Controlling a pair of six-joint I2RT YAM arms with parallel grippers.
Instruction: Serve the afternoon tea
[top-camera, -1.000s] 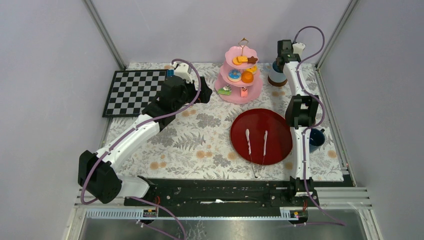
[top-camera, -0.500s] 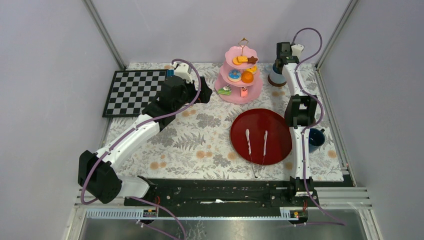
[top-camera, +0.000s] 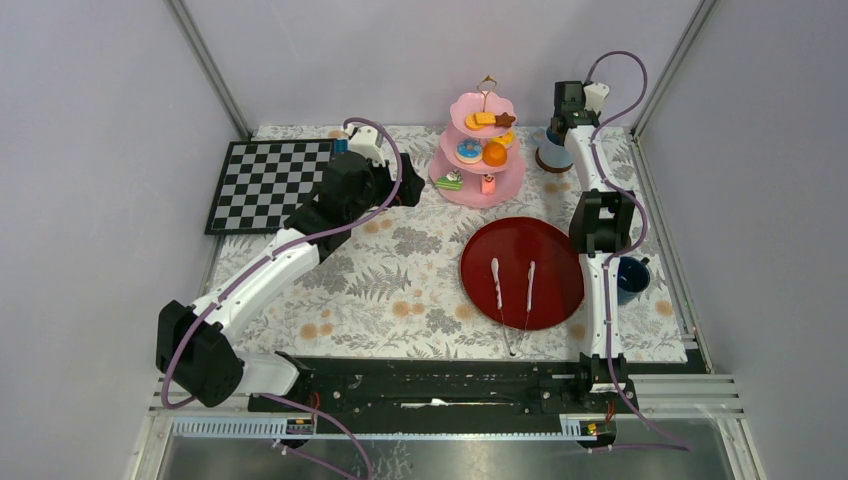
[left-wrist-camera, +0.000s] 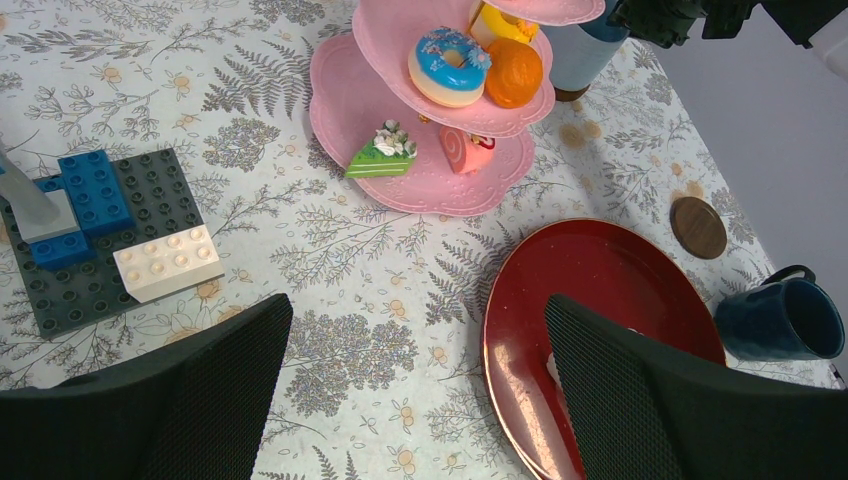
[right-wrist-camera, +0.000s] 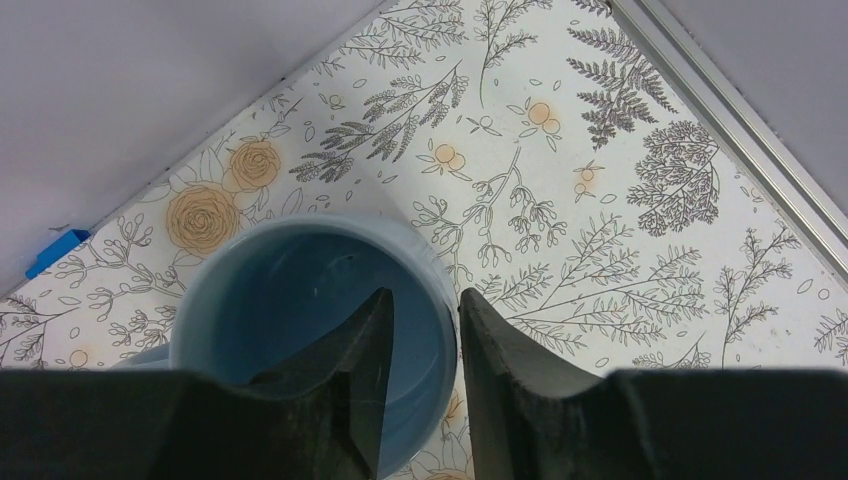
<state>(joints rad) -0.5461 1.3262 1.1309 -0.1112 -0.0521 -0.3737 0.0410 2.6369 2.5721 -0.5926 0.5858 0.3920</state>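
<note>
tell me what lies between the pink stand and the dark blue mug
Part of the dark red tray, plus a bare brown saucer off its rim, lies between pink stand and dark blue mug; the left wrist view shows it.

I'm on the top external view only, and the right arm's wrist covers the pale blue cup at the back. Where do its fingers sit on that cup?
Observer: In the right wrist view, the right gripper straddles the pale blue cup at its rim, with one finger inside and one outside.
Operator: Anything in the cup?
Observer: The part of its inside that shows is bare blue.
Operator: I see no free saucer from up here.
Observer: The left wrist view shows a brown saucer with nothing on it, beside the red tray and near the dark blue mug.
</note>
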